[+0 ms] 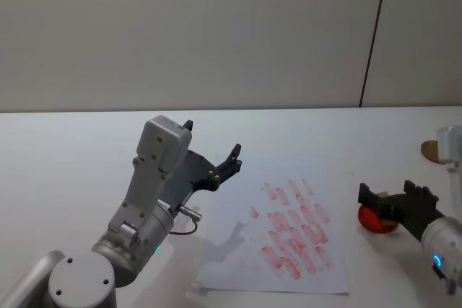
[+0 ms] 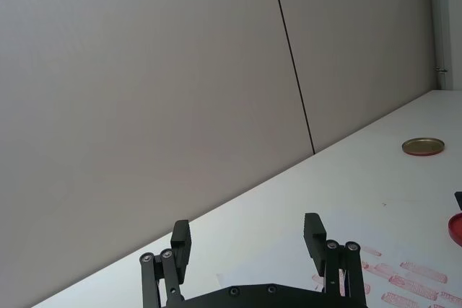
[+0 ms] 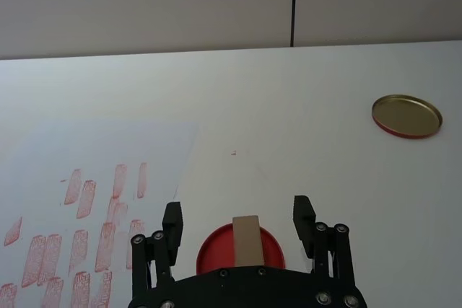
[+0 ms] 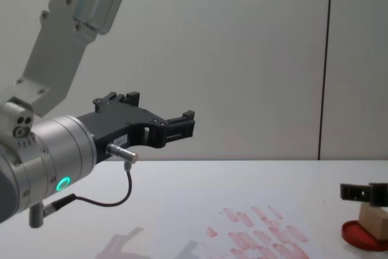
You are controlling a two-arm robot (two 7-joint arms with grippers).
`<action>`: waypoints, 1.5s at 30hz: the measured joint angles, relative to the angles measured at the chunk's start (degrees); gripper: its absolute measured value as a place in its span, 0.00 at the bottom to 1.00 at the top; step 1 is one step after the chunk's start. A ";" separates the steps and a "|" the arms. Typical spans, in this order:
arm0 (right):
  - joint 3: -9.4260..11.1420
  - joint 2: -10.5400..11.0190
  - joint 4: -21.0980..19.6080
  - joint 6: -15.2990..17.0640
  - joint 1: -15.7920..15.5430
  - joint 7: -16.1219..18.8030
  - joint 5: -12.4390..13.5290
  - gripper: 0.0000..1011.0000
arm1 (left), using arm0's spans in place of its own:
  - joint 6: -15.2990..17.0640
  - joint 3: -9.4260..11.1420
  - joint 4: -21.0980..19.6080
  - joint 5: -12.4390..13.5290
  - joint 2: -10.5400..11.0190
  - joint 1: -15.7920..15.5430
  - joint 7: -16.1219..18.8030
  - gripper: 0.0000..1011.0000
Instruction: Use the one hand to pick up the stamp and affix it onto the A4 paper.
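The left gripper [image 1: 213,139] hangs raised above the table [image 1: 65,156], its fingers spread wide on nothing. The head view sets it by the paper's far left corner, and the chest view shows it well clear of the tabletop. Bare table lies open to its left and behind it. The paper [image 1: 245,265] lies mid-table, with red prints crowding its right half and its left part blank. Just past its right edge sits the red pad [image 1: 375,224], with the stamp [image 3: 246,239] standing upright on it. The right gripper [image 1: 392,196] is low at the pad, fingers spread to either side of the stamp. The right wrist view shows a gap on each side, which the head view leaves unclear. A gold lid [image 1: 431,151] lies farther back, near the table's right edge.
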 joint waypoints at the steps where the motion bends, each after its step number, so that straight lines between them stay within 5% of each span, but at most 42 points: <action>1: -0.04 -0.08 0.00 0.19 -0.08 -0.10 0.01 0.92 | 0.00 0.00 0.00 0.00 0.00 0.00 0.00 0.98; 11: -0.31 -0.57 0.00 1.53 -0.73 -1.52 -0.37 0.70 | 0.00 0.00 0.00 0.00 0.00 0.00 0.00 0.98; 25: -0.54 -1.26 1.33 2.40 -0.64 -2.55 -1.95 0.23 | 0.00 0.00 0.00 0.00 0.00 0.00 0.00 0.98; 45: -0.62 -2.48 3.73 5.15 0.88 -2.59 -3.29 0.22 | 0.00 0.00 0.00 0.00 0.00 0.00 0.00 0.98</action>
